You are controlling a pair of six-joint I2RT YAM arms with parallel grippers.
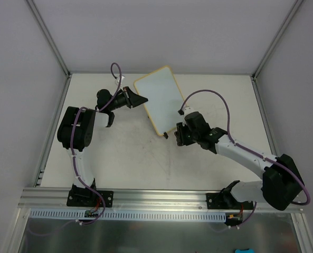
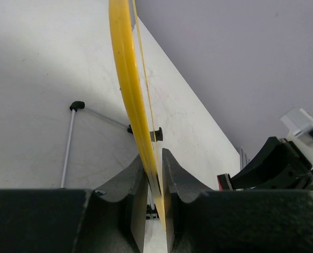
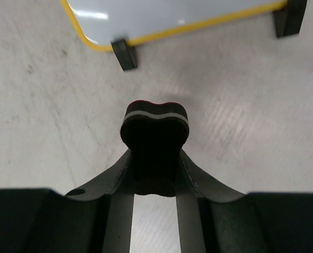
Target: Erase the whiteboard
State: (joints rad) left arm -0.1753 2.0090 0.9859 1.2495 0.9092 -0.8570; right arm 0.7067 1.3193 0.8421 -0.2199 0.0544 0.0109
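Yellow-framed and small, the whiteboard (image 1: 157,100) is sitting at an angle toward the back of the table (image 1: 130,158), between the two arms. The left gripper (image 2: 155,166) is pinching the board's frame on its left long edge. Its jaws are narrowed to the thickness of the rim, and both fingers (image 2: 127,184) are pressing against it. The right gripper (image 3: 155,158) is clamping a black eraser (image 3: 155,129) with a pale stripe showing across its tip, its jaws drawn in to the block's width. The eraser is hanging just off the board's near short edge, close to the two black feet (image 3: 124,54), and is not touching the board. It is not touching the table either.
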